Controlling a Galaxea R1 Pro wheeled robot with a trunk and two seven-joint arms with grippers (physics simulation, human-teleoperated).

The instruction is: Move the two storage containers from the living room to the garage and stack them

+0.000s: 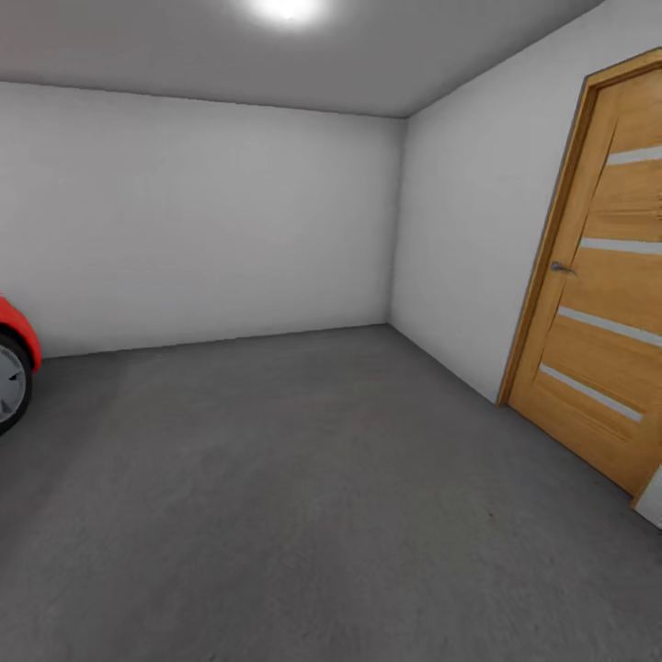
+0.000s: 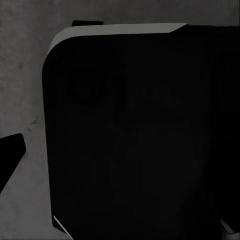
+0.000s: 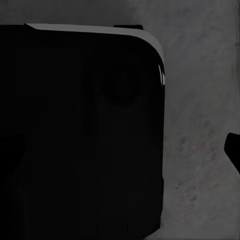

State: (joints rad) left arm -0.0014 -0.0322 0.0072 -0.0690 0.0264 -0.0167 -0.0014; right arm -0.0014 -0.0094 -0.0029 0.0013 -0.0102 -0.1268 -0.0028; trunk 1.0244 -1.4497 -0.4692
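While we face the garage's far corner, grey floor [image 1: 303, 496] lies ahead.
Red car [image 1: 14, 340] left, wooden door [image 1: 598, 303] right; we cannot tell our fingers' state.

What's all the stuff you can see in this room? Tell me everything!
floor: one, dark grey concrete, spreading across the lower half of the head view; also seen in both wrist views.
walls: two, white, one at the back and one on the right, meeting in a corner.
ceiling: one, grey, above, with a bright light.
door: one, tan wood with pale stripes and a small metal handle, shut, in the right wall.
car: one, red with a grey wheel, partly visible at the far left edge.
robot's body: black rounded part, in both wrist views above the floor.
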